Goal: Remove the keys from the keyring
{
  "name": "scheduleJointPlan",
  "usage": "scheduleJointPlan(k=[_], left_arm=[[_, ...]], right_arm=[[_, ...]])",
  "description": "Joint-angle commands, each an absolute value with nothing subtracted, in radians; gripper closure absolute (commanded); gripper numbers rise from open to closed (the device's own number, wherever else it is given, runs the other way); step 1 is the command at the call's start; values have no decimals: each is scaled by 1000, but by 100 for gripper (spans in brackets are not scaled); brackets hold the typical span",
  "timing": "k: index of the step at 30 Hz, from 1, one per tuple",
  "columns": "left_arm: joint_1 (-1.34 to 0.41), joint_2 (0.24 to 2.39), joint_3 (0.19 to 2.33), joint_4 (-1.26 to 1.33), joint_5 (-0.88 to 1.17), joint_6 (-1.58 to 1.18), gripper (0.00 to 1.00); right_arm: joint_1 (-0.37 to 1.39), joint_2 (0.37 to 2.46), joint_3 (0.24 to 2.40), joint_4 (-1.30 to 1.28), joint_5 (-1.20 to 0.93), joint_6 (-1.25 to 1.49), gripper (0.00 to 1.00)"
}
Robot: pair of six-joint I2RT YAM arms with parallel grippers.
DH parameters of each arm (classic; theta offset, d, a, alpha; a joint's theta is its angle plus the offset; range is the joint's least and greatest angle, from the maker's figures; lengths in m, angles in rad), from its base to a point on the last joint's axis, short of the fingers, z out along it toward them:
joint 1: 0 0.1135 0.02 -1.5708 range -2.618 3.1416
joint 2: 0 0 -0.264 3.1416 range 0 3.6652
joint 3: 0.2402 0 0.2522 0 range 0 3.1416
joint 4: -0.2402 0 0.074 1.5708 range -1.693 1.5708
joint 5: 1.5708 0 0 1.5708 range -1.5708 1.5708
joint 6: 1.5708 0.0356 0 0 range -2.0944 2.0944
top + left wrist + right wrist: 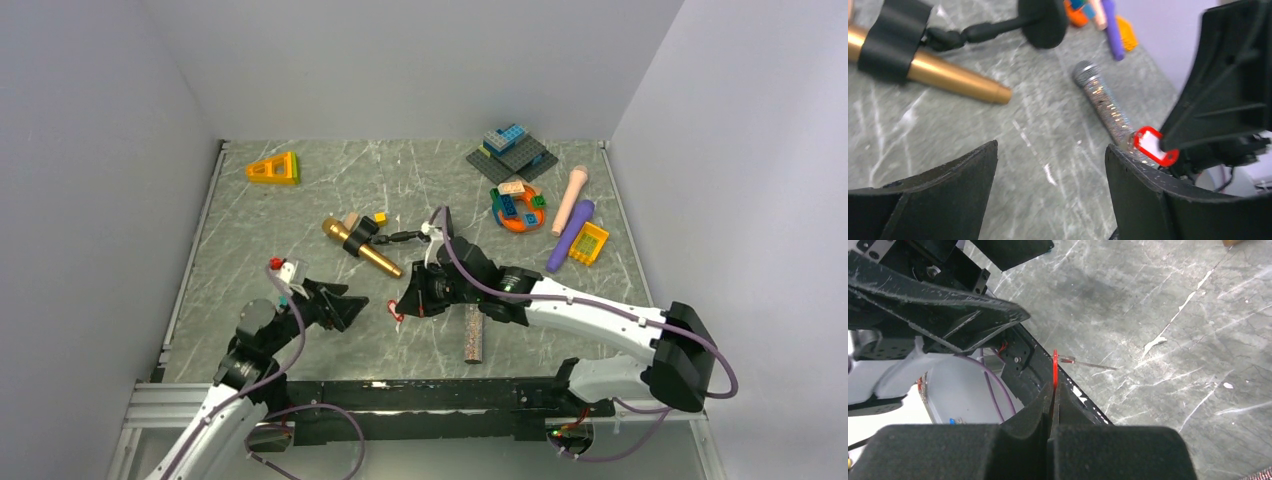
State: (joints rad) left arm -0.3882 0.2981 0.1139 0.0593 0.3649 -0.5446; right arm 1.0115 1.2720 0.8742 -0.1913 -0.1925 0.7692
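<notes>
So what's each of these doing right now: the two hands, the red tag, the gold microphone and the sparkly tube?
left hand: open, holding nothing.
right hand: shut on the red tag.
red tag: held edge-on, clamped by the right hand.
gold microphone: lying flat on the table, with a black clamp around it.
sparkly tube: lying flat on the table.

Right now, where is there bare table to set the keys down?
Bare marble: between the yellow wedge and gold microphone, and along the back wall toward the brick plate. Crowded: around the orange ring and the right claw.
</notes>
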Motion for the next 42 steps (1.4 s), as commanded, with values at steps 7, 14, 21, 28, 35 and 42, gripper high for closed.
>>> scheduleJointPlan(k=[7, 14, 21, 28, 35, 42], left_arm=[[-400, 36, 95, 201, 494, -644, 20], [-406, 166, 70, 420, 570, -702, 19], [-439, 322, 43, 681, 655, -734, 21], [-549, 309, 3, 828, 609, -595, 18], [-672, 382, 8, 915, 555, -432, 16], [-804, 499, 2, 1032, 438, -296, 23]], right_arm=[[1017, 1154, 963, -303, -195, 731, 100], [1018, 1116, 1017, -364, -156, 771, 100], [1016, 1095, 1038, -397, -140, 777, 100], [1017, 1057, 1044, -416, -124, 789, 100], [1017, 1034, 1044, -419, -124, 789, 100], [1017, 1024, 1050, -423, -130, 793, 100]])
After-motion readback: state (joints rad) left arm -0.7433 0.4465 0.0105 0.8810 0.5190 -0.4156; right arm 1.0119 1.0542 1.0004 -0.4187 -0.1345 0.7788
